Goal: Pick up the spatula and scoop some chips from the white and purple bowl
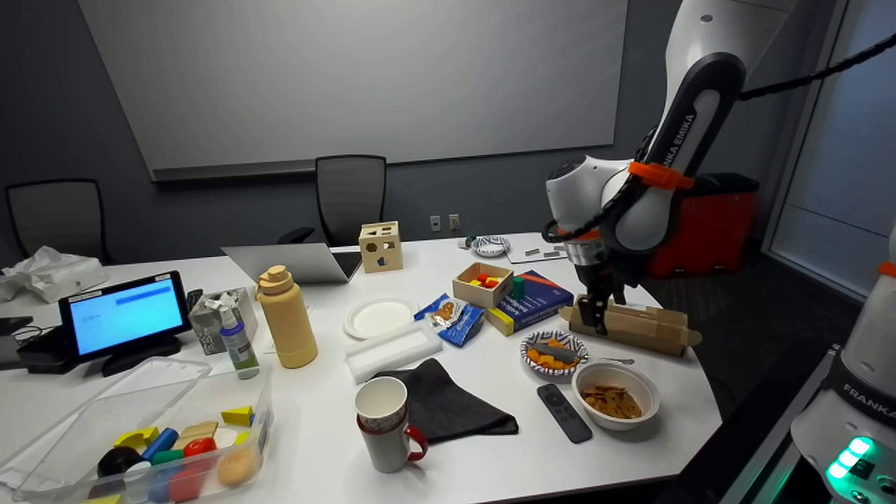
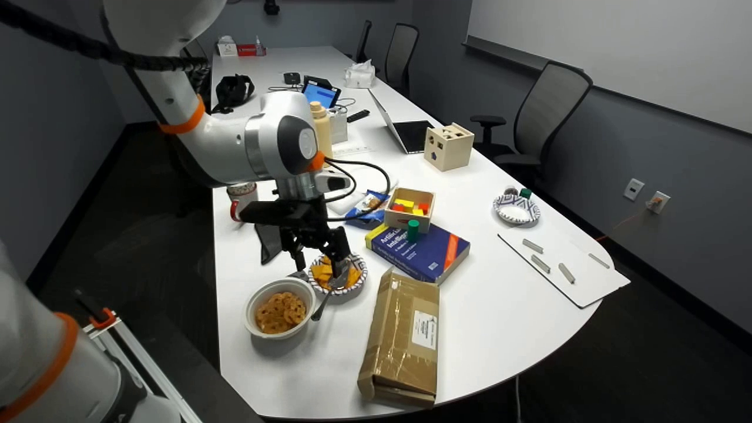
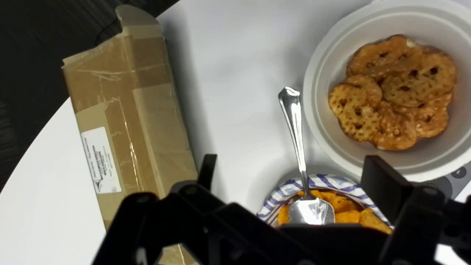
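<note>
The spatula (image 3: 312, 212) is silver metal, its flat blade lying on the chips (image 3: 340, 203) and its handle crossing the rim out over the table. Those orange chips fill the white and purple bowl (image 3: 281, 194), whose lower part is hidden in the wrist view by my gripper's body. In both exterior views the spatula (image 1: 553, 351) rests across the bowl (image 2: 362, 272). Above the bowl hangs my gripper (image 2: 320, 264), pointing down. Its jaws are spread wide, with no object gripped between the fingers.
A white bowl (image 3: 317, 92) of brown crackers sits right beside the chips bowl. On the opposite side lies a cardboard box (image 2: 405, 335). Close by are a black remote (image 1: 564, 414), a blue book (image 1: 535, 302), a dark cloth (image 1: 448, 402) and stacked mugs (image 1: 385, 441).
</note>
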